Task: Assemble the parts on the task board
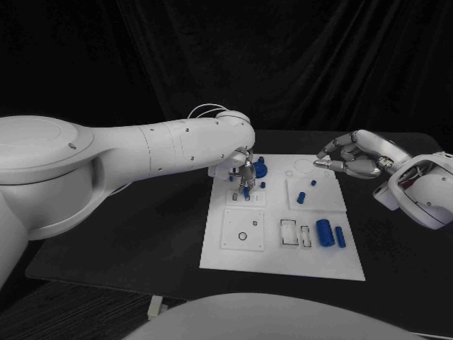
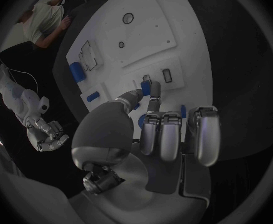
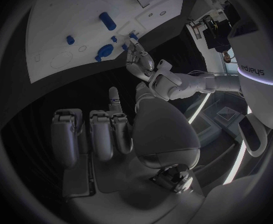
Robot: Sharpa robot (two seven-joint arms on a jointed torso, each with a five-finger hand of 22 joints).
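Observation:
The white task board (image 1: 277,244) lies in the middle of the black table. My left hand (image 1: 243,168) reaches over its far left part and pinches a small blue peg (image 1: 246,190) between thumb and a finger, just above the small slots there; the left wrist view shows the peg (image 2: 146,87) at the fingertips (image 2: 153,100). My right hand (image 1: 351,157) hovers over the board's far right corner with its fingers curled in and nothing in them. A round blue part (image 1: 260,170) sits beside the left hand.
Small blue pegs (image 1: 300,197) stand mid-board. A thick blue cylinder (image 1: 325,232) and a thin one (image 1: 340,236) lie near the right edge, beside rectangular slots (image 1: 289,231). A square plate with holes (image 1: 243,229) sits at the near left.

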